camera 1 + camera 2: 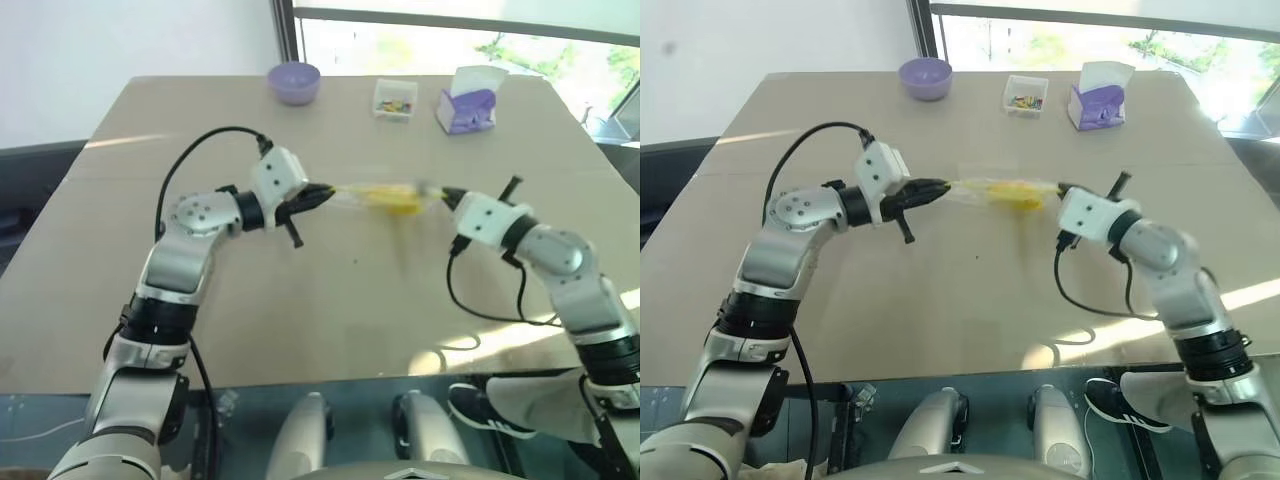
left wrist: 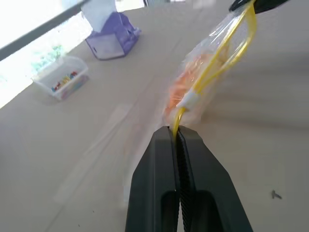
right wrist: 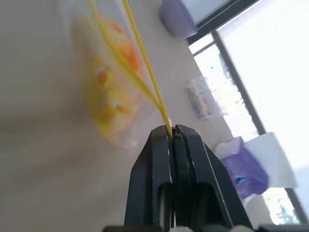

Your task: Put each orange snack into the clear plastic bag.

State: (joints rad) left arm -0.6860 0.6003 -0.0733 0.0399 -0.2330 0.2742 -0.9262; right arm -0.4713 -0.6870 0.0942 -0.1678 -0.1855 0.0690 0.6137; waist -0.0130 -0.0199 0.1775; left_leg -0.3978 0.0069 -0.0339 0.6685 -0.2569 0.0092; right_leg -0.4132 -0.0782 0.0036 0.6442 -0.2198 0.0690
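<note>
Now both hands level, clear plastic bag point(image 1: 385, 195) between.

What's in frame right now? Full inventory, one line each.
clear plastic bag: 1, transparent with yellow drawstring, hanging above the table centre, stretched between both grippers
orange snack: 1, orange, inside the bag
bowl: 1, purple, far left of table
small clear box: 1, colourful bits inside, far centre
tissue box: 1, purple and white, far right
table: 1, beige
left gripper: 1, black, shut on bag's drawstring
right gripper: 1, black, shut on opposite side of drawstring
</note>
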